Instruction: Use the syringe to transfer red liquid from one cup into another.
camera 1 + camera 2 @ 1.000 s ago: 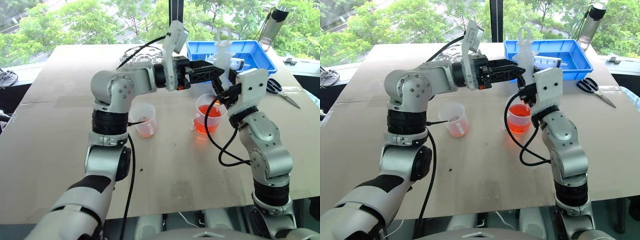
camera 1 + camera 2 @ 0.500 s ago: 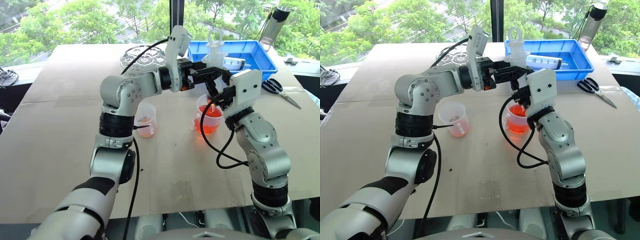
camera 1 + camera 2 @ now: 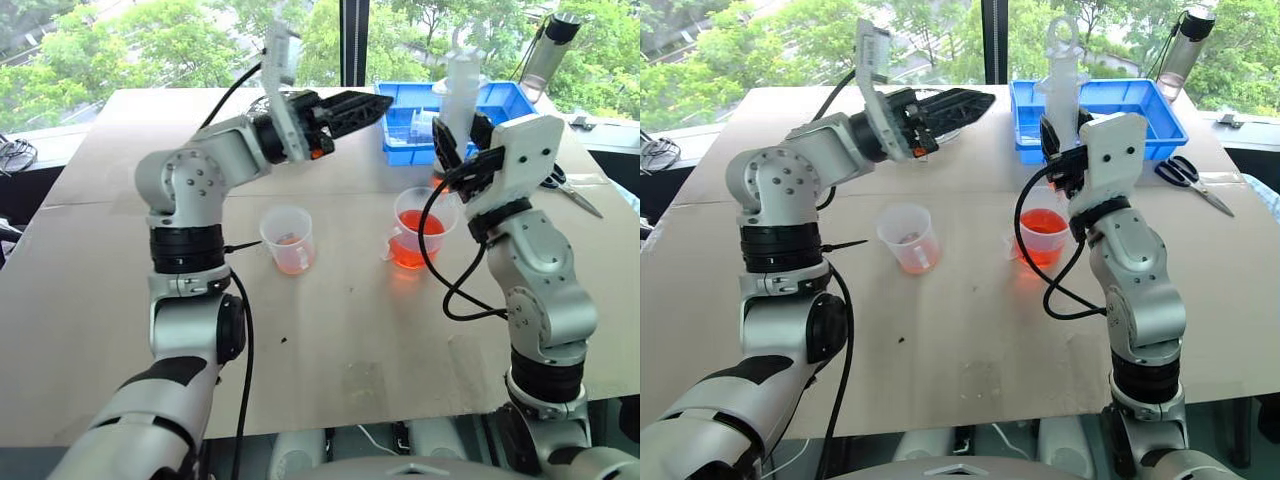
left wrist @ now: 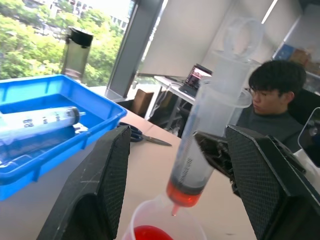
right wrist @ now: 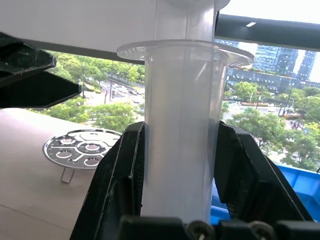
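My right gripper (image 3: 460, 142) is shut on the barrel of the clear syringe (image 3: 460, 85) and holds it upright. Its orange-red tip hangs just above the handled beaker (image 3: 418, 238), the one cup with bright red liquid (image 3: 1042, 222). A little red liquid sits in the bottom of the syringe (image 4: 182, 192). My left gripper (image 3: 375, 103) is open and empty, raised well to the left of the syringe and pointing toward it. The smaller cup (image 3: 288, 238), with paler pinkish contents, stands on the table left of the beaker.
A blue tray (image 3: 505, 100) behind the beaker holds another syringe (image 4: 40, 120) with printed markings. Scissors (image 3: 1190, 175) lie to its right, with a dark bottle (image 3: 548, 45) behind. A round metal rack (image 5: 82, 150) sits at the back. A person (image 4: 277, 95) sits beyond the table.
My left gripper has come away from the top of the syringe and swung off to the left. My right gripper has lifted the syringe a little above the beaker.
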